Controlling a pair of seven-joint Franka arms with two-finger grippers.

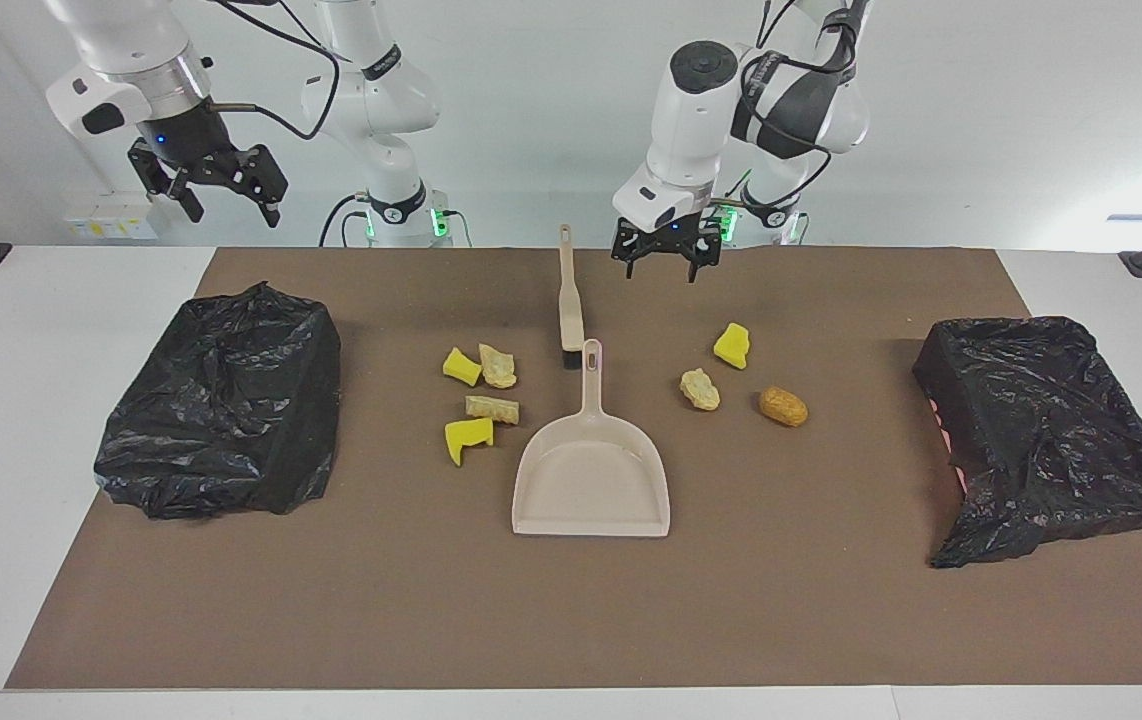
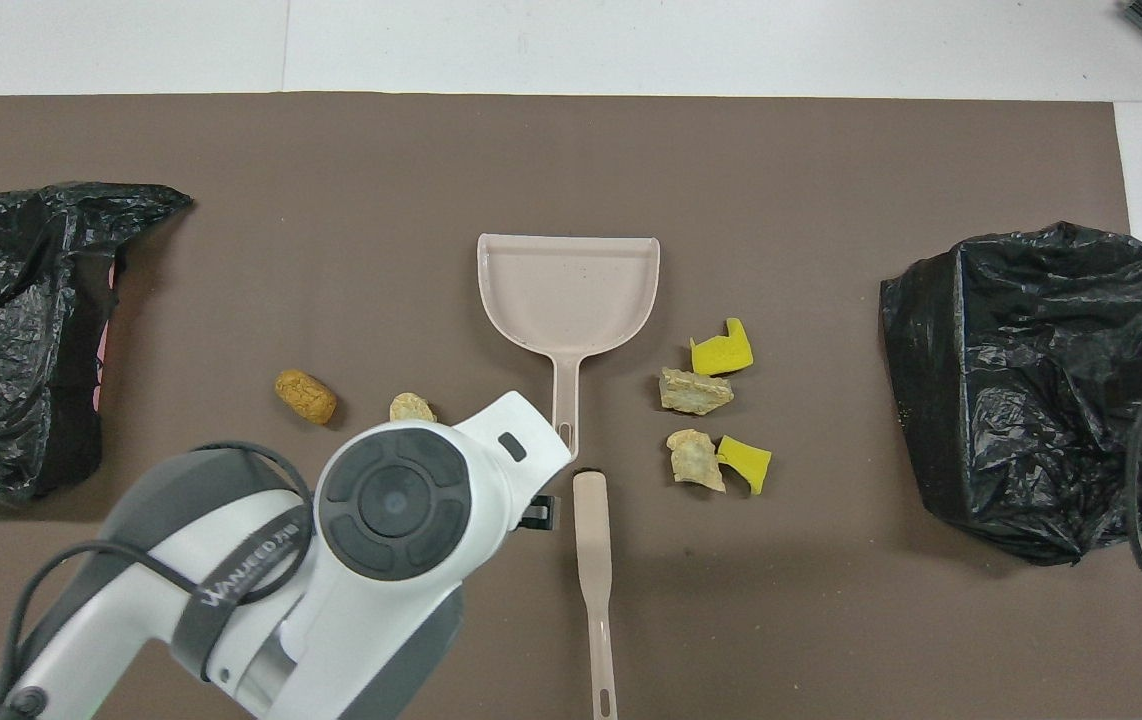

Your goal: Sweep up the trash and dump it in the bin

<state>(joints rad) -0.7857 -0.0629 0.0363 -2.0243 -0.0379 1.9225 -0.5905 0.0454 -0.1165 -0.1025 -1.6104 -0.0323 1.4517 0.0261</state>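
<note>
Over the mat (image 1: 831,600) beside the brush (image 1: 568,300), the left gripper (image 1: 664,262) hangs pointing down, fingers spread and empty. High over the table's right-arm end, the right gripper (image 1: 216,190) waits, pointing down, open. Trash (image 1: 481,395) lies scattered either side of the dustpan (image 1: 591,480).

We see a white table (image 1: 51,420) covered by a brown mat (image 1: 571,600). On the mat, a beige dustpan (image 1: 591,475) lies in the middle. A beige brush (image 1: 569,305) lies just nearer to the robots than the dustpan's handle. Four scraps of trash (image 1: 479,395) sit beside the dustpan toward the right arm's end, three more scraps (image 1: 741,380) toward the left arm's end. Two bins wrapped in black bags (image 1: 226,400) (image 1: 1041,430) stand well apart from the dustpan, one at each end.
</note>
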